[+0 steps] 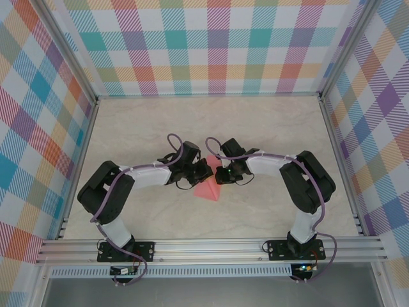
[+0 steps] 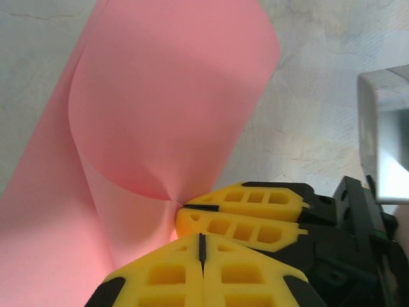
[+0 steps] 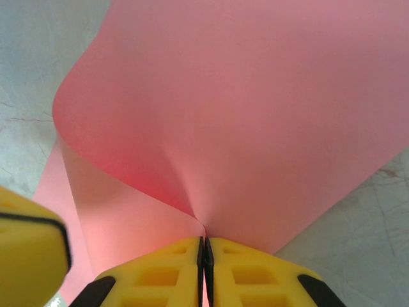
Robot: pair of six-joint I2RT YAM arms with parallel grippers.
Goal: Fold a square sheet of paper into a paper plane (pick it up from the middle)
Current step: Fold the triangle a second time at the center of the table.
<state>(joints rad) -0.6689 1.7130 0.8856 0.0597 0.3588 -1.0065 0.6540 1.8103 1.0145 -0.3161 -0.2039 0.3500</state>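
The square sheet of paper [image 1: 208, 188] lies salmon-pink at the middle of the table, under both gripper heads. It is bent over itself into a loose curl [image 2: 172, 96], its upper layer arching above the lower one [image 3: 255, 115]. My right gripper [image 3: 204, 246] is slightly open around the paper, at the point where the curl's layers meet; its yellow fingers [image 2: 255, 217] reach in from the right. My left gripper [image 2: 202, 246] is shut right beside that point, pads pressed together, with no paper visible between them. One of its fingers [image 3: 29, 246] hangs over the sheet's lower layer.
The marbled tabletop [image 1: 255, 128] has free room behind and to both sides of the arms. Plaid walls [image 1: 211, 45] close off the back and sides. An aluminium rail [image 1: 211, 246] runs along the near edge. The right arm's grey wrist part [image 2: 383, 134] sits close on the right.
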